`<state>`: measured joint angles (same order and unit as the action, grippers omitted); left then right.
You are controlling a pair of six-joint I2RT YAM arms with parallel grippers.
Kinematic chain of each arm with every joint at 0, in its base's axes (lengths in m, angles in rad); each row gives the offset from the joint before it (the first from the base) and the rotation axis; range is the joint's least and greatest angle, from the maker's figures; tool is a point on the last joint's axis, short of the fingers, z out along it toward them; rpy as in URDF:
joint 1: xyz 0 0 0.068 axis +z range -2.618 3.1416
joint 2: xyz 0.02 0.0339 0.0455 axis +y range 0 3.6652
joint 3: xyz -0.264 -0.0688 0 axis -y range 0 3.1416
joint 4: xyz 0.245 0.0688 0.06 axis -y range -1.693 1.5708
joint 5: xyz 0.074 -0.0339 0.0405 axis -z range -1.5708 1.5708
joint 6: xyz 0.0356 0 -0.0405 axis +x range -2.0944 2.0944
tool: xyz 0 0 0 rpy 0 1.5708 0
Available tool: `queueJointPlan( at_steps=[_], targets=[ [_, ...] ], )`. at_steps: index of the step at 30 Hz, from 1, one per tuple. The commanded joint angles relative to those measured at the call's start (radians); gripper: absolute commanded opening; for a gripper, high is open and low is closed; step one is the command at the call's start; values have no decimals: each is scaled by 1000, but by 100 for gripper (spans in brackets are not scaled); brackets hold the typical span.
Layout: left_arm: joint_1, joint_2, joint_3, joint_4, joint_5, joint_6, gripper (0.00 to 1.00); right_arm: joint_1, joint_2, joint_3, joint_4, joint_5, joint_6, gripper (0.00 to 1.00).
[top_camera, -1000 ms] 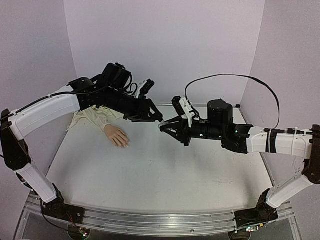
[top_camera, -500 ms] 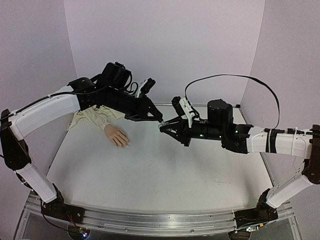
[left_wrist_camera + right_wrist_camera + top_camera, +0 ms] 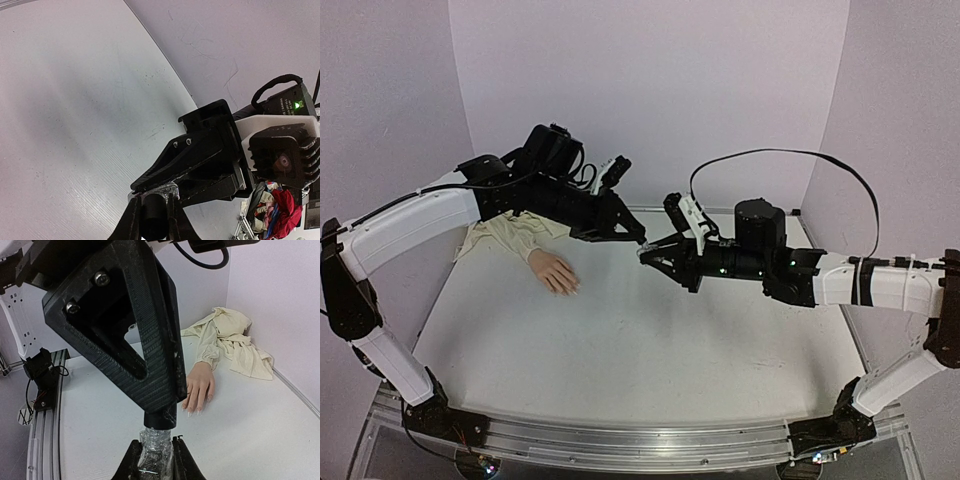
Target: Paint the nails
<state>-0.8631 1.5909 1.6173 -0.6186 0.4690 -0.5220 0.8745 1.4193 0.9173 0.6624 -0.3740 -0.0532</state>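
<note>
The mannequin hand (image 3: pixel 554 271) lies palm down at the back left of the table, its cream sleeve (image 3: pixel 510 233) behind it. In the right wrist view the hand (image 3: pixel 200 385) shows pale nails (image 3: pixel 192 412) on its fingertips. My left gripper (image 3: pixel 638 243) and right gripper (image 3: pixel 648 254) meet above the table's middle, right of the hand. My right gripper (image 3: pixel 155 462) is shut on the glittery polish bottle (image 3: pixel 156 447). My left gripper (image 3: pixel 152 220) is shut on the bottle's black cap (image 3: pixel 152 217), which sits on the bottle neck (image 3: pixel 161 418).
The white table (image 3: pixel 620 350) is enclosed by lilac walls on three sides. A black cable (image 3: pixel 770 155) loops above the right arm. An aluminium rail (image 3: pixel 620 445) runs along the near edge.
</note>
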Motion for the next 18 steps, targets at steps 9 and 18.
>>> queueJointPlan(
  at_steps=[9, 18],
  targets=[
    [4, -47, 54, 36, -56, 20, 0, -5, -16, 28, 92, -6, -6, 0],
    [3, -63, 44, 53, -57, 23, 0, -4, -13, 28, 96, -5, -5, 0]
  ],
)
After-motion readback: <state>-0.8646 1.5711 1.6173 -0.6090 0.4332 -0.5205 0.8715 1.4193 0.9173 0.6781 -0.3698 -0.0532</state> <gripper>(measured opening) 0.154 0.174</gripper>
